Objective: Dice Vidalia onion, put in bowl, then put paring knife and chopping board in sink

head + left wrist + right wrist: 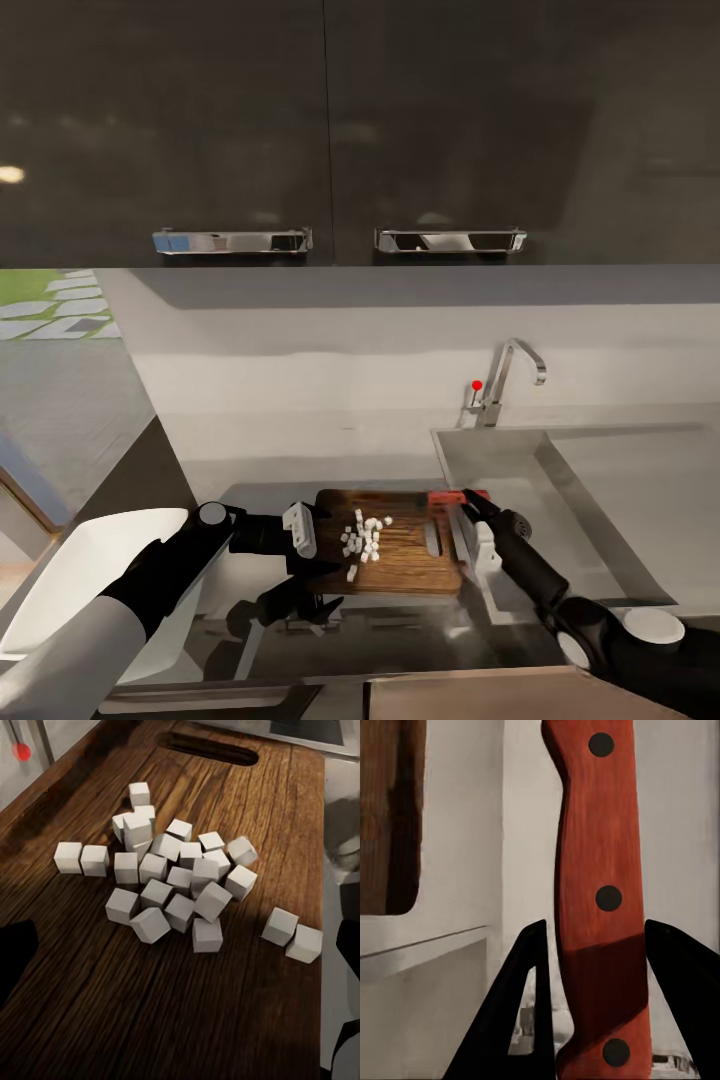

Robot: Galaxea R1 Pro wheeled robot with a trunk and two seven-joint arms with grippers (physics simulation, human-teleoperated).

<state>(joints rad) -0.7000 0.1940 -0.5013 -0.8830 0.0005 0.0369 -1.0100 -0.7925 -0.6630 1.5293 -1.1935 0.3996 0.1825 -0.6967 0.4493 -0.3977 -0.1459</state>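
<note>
1. Your left gripper sits at the left end of the chopping board, low in the frame – I cannot tell whether it is open or closed.
2. Your right gripper stands open, its fingers either side of the paring knife handle – contact unclear.
3. Diced onion lies heaped mid-board; the sink lies to the board's right.

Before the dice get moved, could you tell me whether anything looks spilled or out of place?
Nothing spilled: the onion dice all sit on the board, though two cubes lie apart near its edge. The right gripper straddles the knife handle.
</note>
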